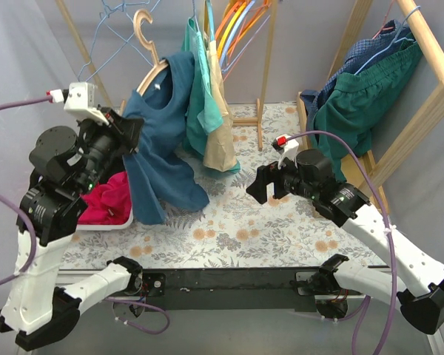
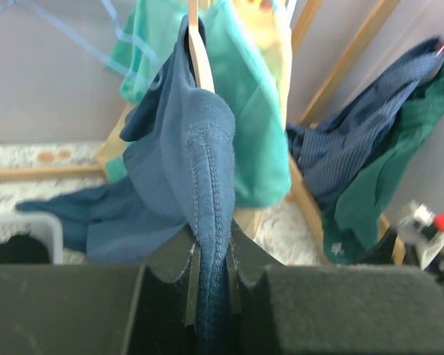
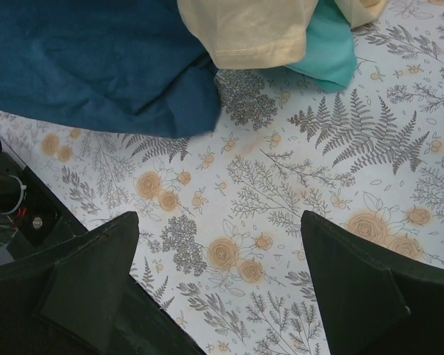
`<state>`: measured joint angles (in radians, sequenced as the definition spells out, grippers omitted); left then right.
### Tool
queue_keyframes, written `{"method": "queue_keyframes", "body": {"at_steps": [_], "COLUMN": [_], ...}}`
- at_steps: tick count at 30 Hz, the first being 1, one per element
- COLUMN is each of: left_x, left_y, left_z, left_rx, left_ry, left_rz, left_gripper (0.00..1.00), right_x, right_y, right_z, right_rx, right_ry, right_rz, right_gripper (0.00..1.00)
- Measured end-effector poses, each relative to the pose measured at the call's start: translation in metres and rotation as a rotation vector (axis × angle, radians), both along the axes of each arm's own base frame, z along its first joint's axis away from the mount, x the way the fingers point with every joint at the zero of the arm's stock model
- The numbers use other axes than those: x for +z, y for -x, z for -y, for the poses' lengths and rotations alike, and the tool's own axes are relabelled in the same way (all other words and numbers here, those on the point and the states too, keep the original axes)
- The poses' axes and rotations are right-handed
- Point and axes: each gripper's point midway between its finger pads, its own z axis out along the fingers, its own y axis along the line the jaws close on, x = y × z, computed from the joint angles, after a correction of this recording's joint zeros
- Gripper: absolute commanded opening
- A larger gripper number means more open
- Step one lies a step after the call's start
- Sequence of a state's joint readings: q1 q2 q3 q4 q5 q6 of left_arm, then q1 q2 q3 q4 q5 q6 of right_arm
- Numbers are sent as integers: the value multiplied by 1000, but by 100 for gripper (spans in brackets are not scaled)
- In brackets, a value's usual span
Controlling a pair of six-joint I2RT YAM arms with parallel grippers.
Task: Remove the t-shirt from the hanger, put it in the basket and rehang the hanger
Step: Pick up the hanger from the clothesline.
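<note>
The right hand (image 1: 260,185) hovers over the floral tabletop (image 1: 281,233) with its fingers spread wide apart and nothing between them; the right wrist view shows the printed ferns and roses below it. At the near left, a red garment (image 1: 107,198) lies bunched in a white bin (image 1: 107,224).

Just above that bin, the left hand (image 1: 131,134) is raised and clamped on the dark blue t-shirt (image 1: 163,144). The left wrist view shows a stitched edge of the fabric pinched tightly between the two fingers.

The t-shirt hangs from a wooden hanger (image 1: 152,72) at the far left, its neck draped over the hanger's arm. Its lower part trails down and hangs above the tabletop, to the left of the right hand.

Just right of the t-shirt, a teal garment (image 1: 200,96) and a cream garment (image 1: 220,144) hang side by side, the teal one touching the t-shirt. At the far right, a green garment (image 1: 370,96) and a navy garment (image 1: 339,78) are draped over a wooden rack (image 1: 429,44).
</note>
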<state>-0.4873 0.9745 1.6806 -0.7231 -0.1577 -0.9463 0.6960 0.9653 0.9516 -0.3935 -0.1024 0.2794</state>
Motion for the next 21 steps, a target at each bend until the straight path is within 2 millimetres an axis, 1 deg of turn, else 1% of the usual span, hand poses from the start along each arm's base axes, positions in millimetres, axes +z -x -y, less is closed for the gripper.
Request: {"method": "queue_keyframes", "body": {"at_steps": [2,5,8,10,13,18,21], "left_x": [-14,-30,-35,-34,-36,-46,-47], "left_y": [13,33,50,58,68,84,94], "left_z": [-7,-19,-28,-28,-24,-6,3], "left_rx": [2,10,7,-13,-63,-204,-280], "left_ry": [-19,-41,-53,-59,-75,-114,-122], "left_rz": [-37,-84,-107,-112,-127,-163,-158], "left_gripper": [0,0,0,0,0,0,0], "right_x": [4,14,27,36,50,85,101], "right_y": [2,3,4,6,10,11,13], "right_z": [0,-2,-8,-12,-20,-34,-37], "right_rx": [18,46,83,121,180,274,319], "right_ry": [2,-7,-35,-56,-81,-117,-131], "right_rz": [21,55,90,111,142,228,290], "right_gripper": [98,97,96,96,96,95,96]}}
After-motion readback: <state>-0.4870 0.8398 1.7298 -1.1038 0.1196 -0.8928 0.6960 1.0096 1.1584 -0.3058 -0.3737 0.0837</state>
